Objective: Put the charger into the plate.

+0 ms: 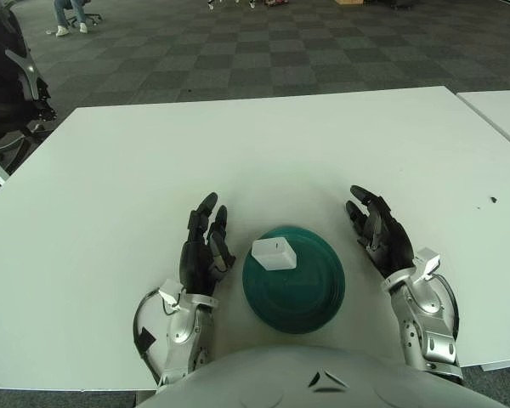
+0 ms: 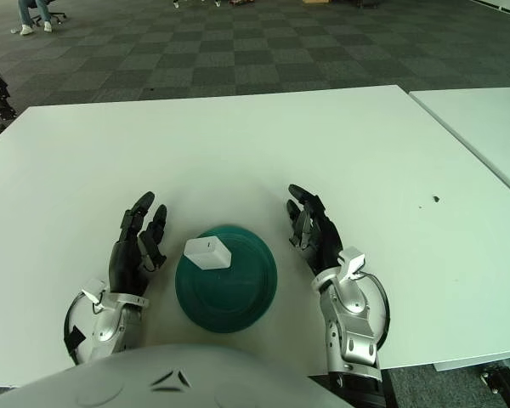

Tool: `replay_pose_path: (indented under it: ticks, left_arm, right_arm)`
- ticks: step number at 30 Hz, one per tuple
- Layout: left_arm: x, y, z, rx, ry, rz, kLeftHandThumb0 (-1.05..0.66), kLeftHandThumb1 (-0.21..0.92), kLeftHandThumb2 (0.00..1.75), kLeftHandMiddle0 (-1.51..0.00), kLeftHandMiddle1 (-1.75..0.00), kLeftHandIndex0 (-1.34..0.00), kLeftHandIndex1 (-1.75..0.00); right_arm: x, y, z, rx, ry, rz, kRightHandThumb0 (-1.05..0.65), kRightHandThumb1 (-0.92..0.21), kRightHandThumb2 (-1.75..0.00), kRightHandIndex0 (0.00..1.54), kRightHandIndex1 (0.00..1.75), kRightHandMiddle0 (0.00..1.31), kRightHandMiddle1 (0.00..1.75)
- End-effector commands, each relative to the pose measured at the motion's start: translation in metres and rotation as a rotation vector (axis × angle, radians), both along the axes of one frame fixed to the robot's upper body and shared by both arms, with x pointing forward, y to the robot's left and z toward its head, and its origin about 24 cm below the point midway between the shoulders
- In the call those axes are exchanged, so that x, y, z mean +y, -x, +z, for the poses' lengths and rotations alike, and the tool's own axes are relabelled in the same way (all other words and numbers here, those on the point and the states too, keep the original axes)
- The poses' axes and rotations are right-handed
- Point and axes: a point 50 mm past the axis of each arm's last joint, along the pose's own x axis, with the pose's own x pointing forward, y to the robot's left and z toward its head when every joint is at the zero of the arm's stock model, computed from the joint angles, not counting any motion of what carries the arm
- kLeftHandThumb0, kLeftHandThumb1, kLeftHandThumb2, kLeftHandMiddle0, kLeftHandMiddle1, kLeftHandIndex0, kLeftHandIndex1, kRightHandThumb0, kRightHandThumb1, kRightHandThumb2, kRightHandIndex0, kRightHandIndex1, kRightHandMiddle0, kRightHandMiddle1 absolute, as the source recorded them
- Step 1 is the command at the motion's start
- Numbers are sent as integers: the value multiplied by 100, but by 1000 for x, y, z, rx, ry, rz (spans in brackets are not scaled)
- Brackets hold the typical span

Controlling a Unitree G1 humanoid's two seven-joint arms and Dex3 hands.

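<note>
One white charger [image 1: 274, 253] lying in one green plate [image 1: 310, 304] on white tabletop [image 1: 136, 161]; left robot hand [image 1: 204, 249] beside plate, fingers relaxed, empty; right robot hand [image 1: 379, 236] likewise, opposite side.

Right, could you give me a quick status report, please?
Left hand open beside the plate. Right hand open on its other side. Charger lies on the plate's rim. Nothing in the way.

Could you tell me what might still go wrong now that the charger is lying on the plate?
The charger sits on the upper left part of the green plate, close to the rim, so a knock could tip it off. The left robot hand, open, is just beside that rim and might nudge the plate. The right robot hand, open, poses less risk.
</note>
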Motion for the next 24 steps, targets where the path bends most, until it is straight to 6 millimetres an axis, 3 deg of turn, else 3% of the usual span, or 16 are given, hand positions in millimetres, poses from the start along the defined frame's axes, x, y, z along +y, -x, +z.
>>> replay_pose_path:
  ticks: [1, 14, 24]
  left_arm:
    - [-4, 27, -27, 186, 41, 6, -96, 92, 101, -27, 0, 0, -66]
    - [-2, 33, -27, 193, 16, 0, -101, 92, 101, -23, 0, 0, -64]
    - [0, 36, -25, 180, -58, 10, -101, 92, 100, -19, 0, 0, -57]
  right_arm:
    - [-1, 5, -23, 100, 19, 2, -91, -92, -95, 10, 1, 0, 55]
    - [-1, 5, -48, 152, 92, 29, -90, -92, -107, 6, 0, 0, 32]
    - [5, 10, -59, 130, 26, -28, -90, -92, -106, 6, 0, 0, 29]
